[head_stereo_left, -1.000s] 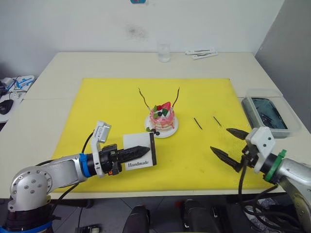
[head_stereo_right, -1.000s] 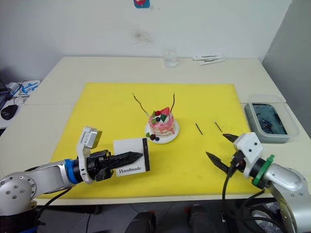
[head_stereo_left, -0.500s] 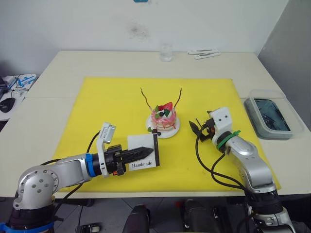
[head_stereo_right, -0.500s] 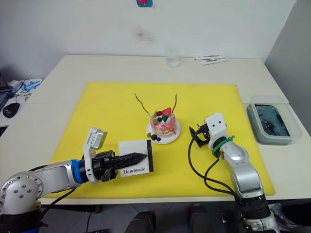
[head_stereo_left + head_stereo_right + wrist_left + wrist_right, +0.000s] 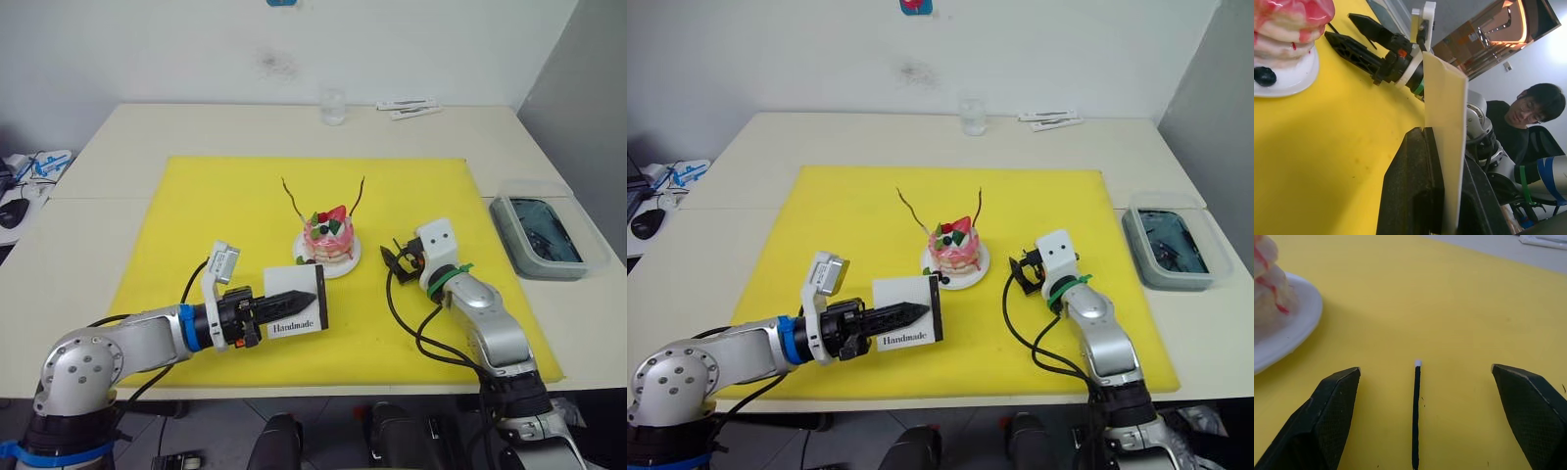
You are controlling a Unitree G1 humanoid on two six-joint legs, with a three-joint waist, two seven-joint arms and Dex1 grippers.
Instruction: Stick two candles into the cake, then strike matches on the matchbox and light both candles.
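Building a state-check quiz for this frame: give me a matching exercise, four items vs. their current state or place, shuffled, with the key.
Items:
1. matchbox
2. candles
3. match
4. right gripper

States:
A. lying flat on the yellow mat, between two open fingers
B. open, lowered to the mat beside the cake
C. clamped in the left gripper
D. standing upright in the cake

Pairs: 1-C, 2-D, 3-A, 4-B
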